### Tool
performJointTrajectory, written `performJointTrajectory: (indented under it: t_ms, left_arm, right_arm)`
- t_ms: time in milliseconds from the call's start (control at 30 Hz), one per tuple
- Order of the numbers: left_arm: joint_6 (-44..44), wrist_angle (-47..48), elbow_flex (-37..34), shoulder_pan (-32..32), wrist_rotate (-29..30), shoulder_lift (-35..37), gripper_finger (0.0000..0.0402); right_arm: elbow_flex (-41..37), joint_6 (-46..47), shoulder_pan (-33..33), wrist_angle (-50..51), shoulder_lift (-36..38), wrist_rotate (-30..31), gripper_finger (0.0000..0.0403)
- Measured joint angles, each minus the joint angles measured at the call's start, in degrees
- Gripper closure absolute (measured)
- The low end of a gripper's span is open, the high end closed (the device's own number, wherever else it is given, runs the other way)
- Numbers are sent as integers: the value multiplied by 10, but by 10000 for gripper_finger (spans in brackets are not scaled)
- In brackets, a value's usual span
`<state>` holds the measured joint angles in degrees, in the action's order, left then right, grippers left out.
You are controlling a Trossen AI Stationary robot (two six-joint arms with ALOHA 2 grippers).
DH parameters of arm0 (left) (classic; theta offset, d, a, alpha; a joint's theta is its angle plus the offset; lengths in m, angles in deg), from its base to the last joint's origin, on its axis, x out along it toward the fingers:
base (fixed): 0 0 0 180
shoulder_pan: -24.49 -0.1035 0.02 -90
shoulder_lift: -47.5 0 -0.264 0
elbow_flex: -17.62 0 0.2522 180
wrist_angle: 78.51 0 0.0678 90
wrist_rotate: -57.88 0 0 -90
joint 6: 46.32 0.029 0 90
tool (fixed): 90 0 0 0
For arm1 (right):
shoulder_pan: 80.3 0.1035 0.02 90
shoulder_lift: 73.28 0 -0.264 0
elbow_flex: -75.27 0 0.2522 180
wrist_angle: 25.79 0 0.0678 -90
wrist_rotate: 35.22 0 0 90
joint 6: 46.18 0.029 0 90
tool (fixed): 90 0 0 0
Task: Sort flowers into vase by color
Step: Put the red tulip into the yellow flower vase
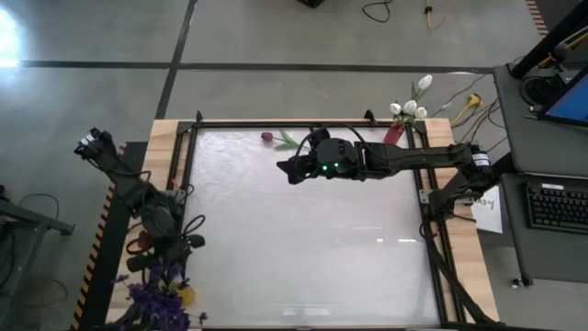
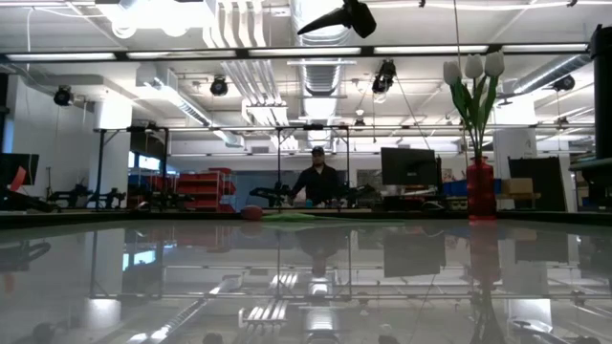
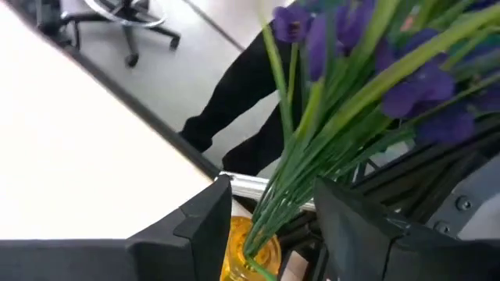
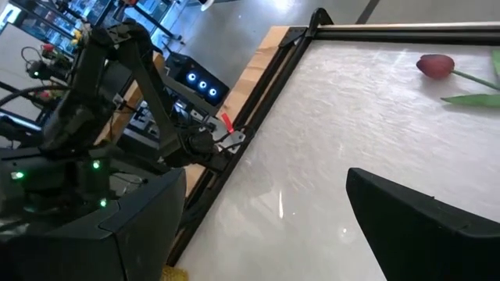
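White tabletop [image 1: 303, 248] open across centre and lower right of high view. Right arm [image 1: 404, 161] spans upper middle, right gripper [image 1: 292, 171] open, hanging above surface. Pink-red bud [image 1: 267, 137] lies near top edge. Red vase of white tulips [image 1: 401, 129] blocks upper right corner; purple flowers [image 1: 161, 296] and left gripper [image 1: 170, 257] crowd lower left.

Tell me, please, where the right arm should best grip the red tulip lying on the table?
Probably the green stem just behind the red tulip bud, coming straight down. It lies flat near the table's far edge, stem running toward the right gripper.
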<state>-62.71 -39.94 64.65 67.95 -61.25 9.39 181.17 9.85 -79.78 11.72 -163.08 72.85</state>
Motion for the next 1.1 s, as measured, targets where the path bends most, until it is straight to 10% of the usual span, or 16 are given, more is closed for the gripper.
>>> performJointTrajectory:
  t_ms: [267,1100]
  left_arm:
    - [-41,140,51,0,32,4,182]
    - [-195,240,119,-119,553,57,217]
  right_arm:
    - [-2,-42,0,0,0,0,58]
    - [-88,-162,-21,199,0,-4,58]
